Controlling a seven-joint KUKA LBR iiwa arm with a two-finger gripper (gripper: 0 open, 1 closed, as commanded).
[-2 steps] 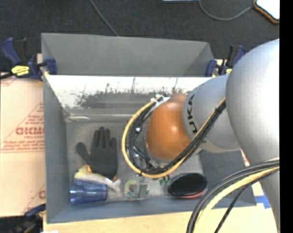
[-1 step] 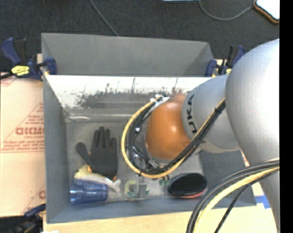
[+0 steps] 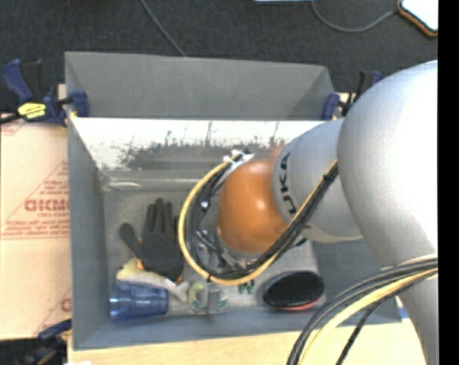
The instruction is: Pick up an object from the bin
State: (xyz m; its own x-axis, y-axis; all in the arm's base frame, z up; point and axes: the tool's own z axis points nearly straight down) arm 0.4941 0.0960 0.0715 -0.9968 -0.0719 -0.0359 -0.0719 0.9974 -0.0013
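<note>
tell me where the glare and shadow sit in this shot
camera view: soft highlight on the orange cover and a bright sheen on the white arm; camera view: the bin has an evenly lit back wall, its floor under the arm is shaded, and the black glove there shows almost no surface detail.

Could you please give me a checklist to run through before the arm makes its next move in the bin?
1. Gripper down inside the bin, near its front wall: ok.
2. Something within reach: a small clear-and-green thing lies right by it: ok.
3. Anything held already: cannot tell; the orange cover hides that.
4. Black glove clear of the gripper: cannot tell; it lies close beside.
5. Blue cup, on its side, apart from the gripper: ok.
</note>
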